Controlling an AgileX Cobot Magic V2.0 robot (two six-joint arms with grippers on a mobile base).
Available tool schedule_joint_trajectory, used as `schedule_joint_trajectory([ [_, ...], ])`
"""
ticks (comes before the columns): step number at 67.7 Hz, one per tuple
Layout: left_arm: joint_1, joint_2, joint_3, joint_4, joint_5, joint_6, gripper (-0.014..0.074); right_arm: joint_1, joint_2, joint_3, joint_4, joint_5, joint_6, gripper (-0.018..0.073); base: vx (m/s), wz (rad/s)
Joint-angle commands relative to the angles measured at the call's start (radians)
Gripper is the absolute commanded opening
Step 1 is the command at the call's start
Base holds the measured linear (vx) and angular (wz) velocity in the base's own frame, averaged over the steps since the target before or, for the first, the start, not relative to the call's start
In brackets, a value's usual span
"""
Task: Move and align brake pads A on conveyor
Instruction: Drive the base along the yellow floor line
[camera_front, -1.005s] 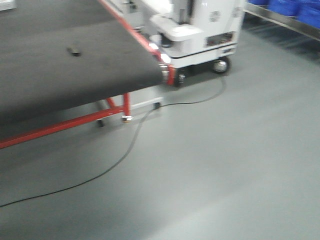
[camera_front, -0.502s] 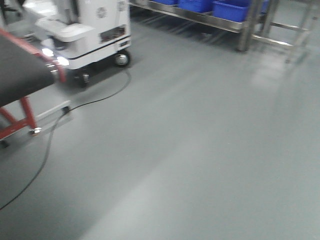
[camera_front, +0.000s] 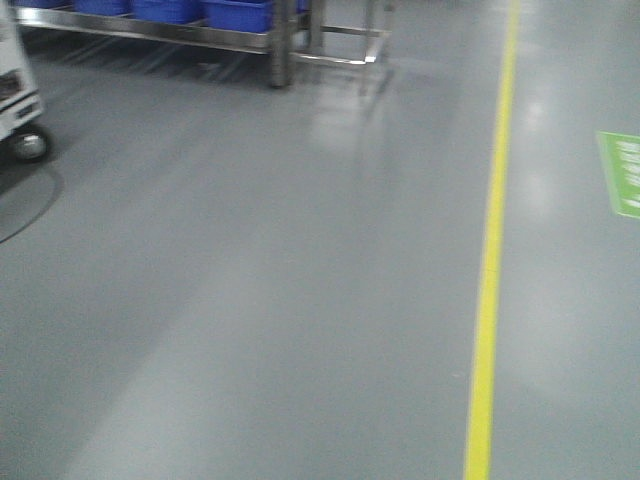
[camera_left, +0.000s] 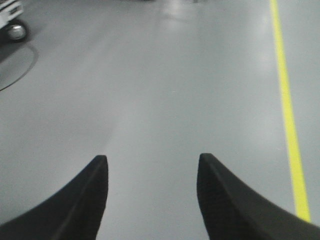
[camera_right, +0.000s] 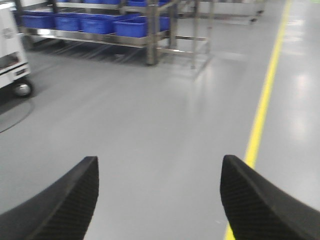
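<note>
Neither the brake pads A nor the conveyor shows in any view, so where the pads lie can't be told from here. All three cams face open floor: a smooth pale-grey shop floor (camera_front: 250, 300) w/ a painted yellow line (camera_front: 490, 280) running away on the right. A green floor sign (camera_front: 622, 175) sits beyond the line. At the far end is a steel rack (camera_front: 280, 45) carrying blue plastic bins (camera_front: 235, 12). A white wheeled cart (camera_front: 12, 90) clips the left edge of the front view.

The left gripper (camera_left: 152, 157) has its two black textured fingers spread, w/ only bare floor btwn them. The right gripper (camera_right: 160, 159) is spread wider and is empty as well. Both hang well above the floor and touch nothing.

Step in hand, as I read it, is travel or repositioning, not pad handling. With no belt under the arms, no pick or nudge is possible at this moment, and none of the alignment can be checked.

Next move prob. calls for:
- getting the base and cams onto the conveyor so the pads can be found
- judging each pad's position and orientation
- bringing one spread gripper down over a pad

Until the belt is in sight, the arms are best kept clear and empty.
</note>
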Motion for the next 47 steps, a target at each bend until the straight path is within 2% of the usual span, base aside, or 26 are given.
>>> schedule_joint_trajectory([
  [1,-0.004,0.015,-0.02,0.0,-0.067,-0.001,0.0375,-0.001,0.012,-0.024,-0.01,-0.068,0.001,0.0487,-0.08,-0.83],
  [24,-0.004,0.015,-0.02,0.0,-0.067,-0.001,0.0375,-0.001,0.012,-0.024,-0.01,-0.068,0.001,0.0487,-0.05,-0.73],
  [47,-0.004,0.015,-0.02,0.0,-0.067,-0.001,0.0375,-0.001,0.012,-0.024,-0.01,-0.068,0.001,0.0487,0.03,-0.39],
])
